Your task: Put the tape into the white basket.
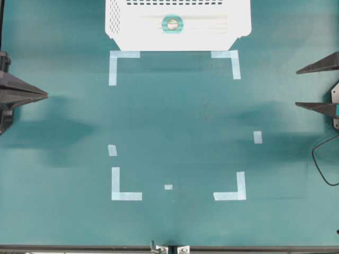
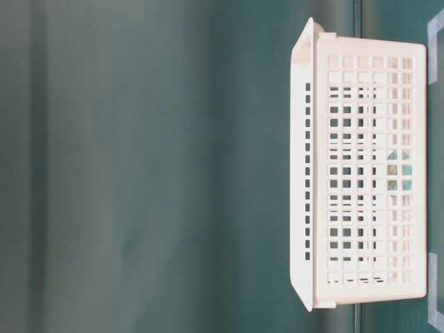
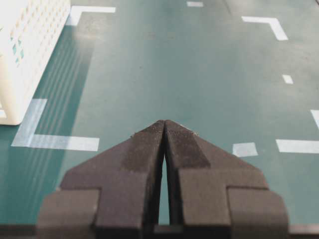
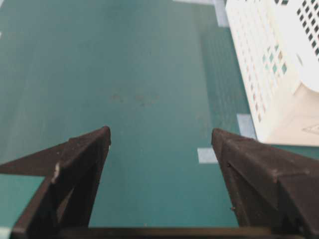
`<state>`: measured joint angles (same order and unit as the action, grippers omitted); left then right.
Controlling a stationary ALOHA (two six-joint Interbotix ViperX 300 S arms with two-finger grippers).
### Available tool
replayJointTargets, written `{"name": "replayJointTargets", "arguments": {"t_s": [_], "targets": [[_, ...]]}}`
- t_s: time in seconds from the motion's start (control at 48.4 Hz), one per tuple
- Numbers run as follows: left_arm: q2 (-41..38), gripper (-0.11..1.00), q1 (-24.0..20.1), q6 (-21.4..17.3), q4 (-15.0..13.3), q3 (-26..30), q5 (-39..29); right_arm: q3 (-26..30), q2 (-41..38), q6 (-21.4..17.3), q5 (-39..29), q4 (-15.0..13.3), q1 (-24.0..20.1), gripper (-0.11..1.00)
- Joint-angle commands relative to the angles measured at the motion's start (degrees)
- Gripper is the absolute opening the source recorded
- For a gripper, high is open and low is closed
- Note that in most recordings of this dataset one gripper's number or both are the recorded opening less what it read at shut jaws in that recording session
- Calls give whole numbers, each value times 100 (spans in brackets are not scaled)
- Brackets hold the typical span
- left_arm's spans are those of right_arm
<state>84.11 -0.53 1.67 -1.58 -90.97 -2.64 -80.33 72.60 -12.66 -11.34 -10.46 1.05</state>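
Presently the right gripper [image 4: 160,144] stands wide open and empty over bare mat; left gripper [image 3: 164,130] closed on nothing. The small teal-green ring-shaped roll of tape [image 1: 172,24] lies flat inside the large white perforated plastic basket [image 1: 127,32]. Likely risk: an arm sweeping near could nudge the basket.

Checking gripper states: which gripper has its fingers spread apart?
The right gripper: its fingers stand wide apart with bare table between. The left gripper has its fingers pressed together at the tips.
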Motion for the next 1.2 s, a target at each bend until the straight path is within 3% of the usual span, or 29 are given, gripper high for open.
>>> {"name": "replayJointTargets", "arguments": {"t_s": [0.0, 0.723, 1.177], "targets": [[-62, -11, -9, -9, -9, 79, 35, 53, -149, -9, 70, -9, 18, 89], [-70, -11, -9, -9, -9, 70, 26, -448, -422, -9, 932, -9, 18, 89], [-70, -11, -9, -9, 0, 79, 35, -457, -413, -9, 949, -9, 18, 89]]}}
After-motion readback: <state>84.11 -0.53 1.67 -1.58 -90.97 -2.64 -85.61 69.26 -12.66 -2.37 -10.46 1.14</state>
